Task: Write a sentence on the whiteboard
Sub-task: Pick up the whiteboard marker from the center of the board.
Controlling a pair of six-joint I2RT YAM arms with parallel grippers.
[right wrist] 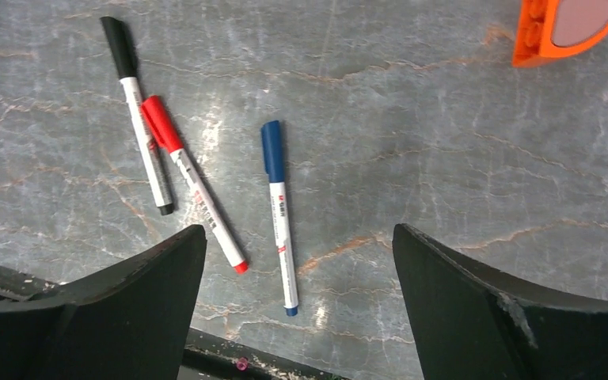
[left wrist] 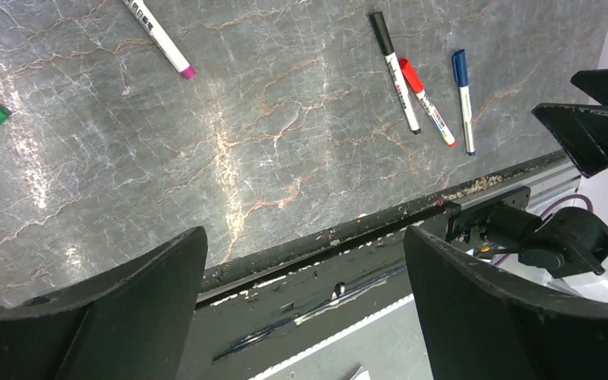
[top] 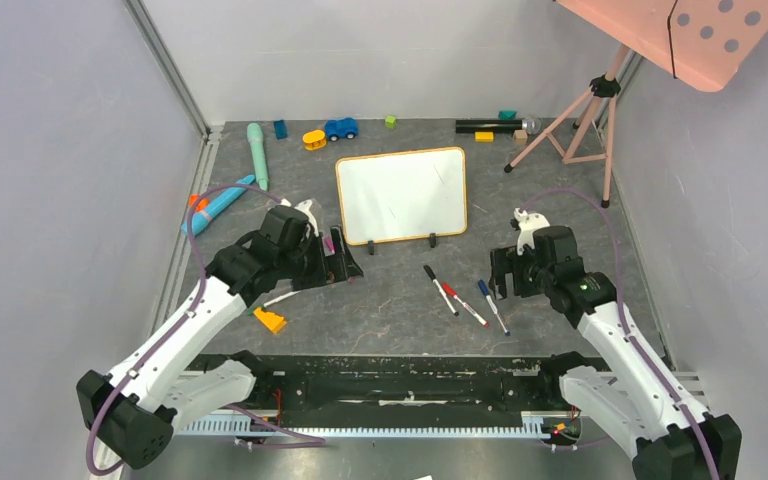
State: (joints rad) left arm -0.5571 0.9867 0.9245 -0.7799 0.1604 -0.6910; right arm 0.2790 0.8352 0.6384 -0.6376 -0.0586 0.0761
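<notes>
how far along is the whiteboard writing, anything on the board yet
Done: nothing; the small white board with a light-orange wooden frame shows no writing. In hand: nothing; the left gripper and right gripper are open and empty. Left: pick up the black-capped marker, red-capped marker or blue-capped marker, uncap it, write the sentence.

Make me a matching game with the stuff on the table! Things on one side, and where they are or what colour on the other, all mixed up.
Things:
1. whiteboard
2. red marker
3. toy car
4. tripod

Clues:
A. pink, to the right of the whiteboard
B. lies between the black marker and the blue marker
C. no words on it
D. blue, behind the whiteboard

Pairs: 1-C, 2-B, 3-D, 4-A
</notes>
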